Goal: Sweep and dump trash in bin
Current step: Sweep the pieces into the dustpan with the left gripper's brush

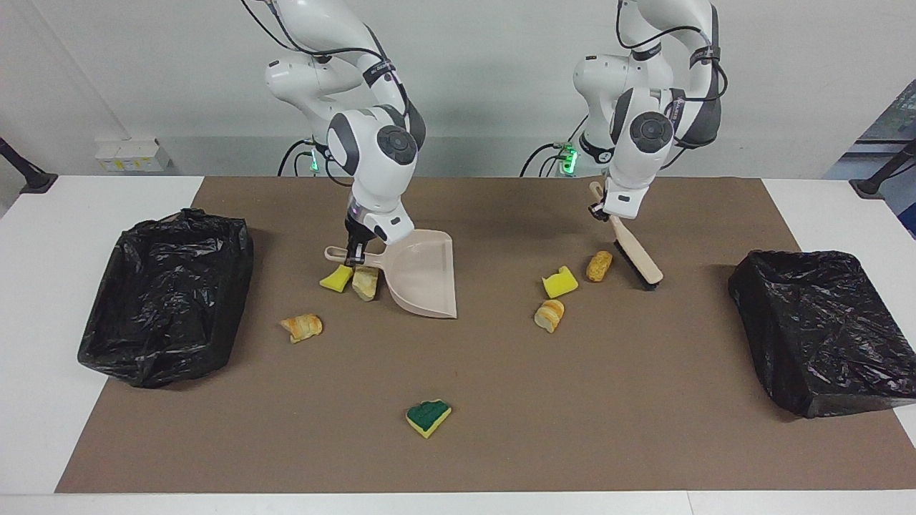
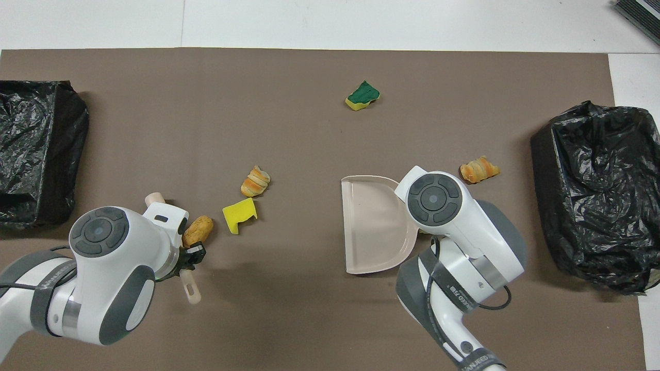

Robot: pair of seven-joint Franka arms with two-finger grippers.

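Left tool (image 1: 600, 207) gripping brush (image 1: 637, 261), open mat (image 1: 644, 400) around.

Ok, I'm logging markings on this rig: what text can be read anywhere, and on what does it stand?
"WANJEED": left arm's grey strap, overhead view.
"WANJEED": right arm's grey strap, overhead view; the letters after it are too blurred to read.
Facing view: the strap print is too small to read.
Dustpan, brush, bins: none.
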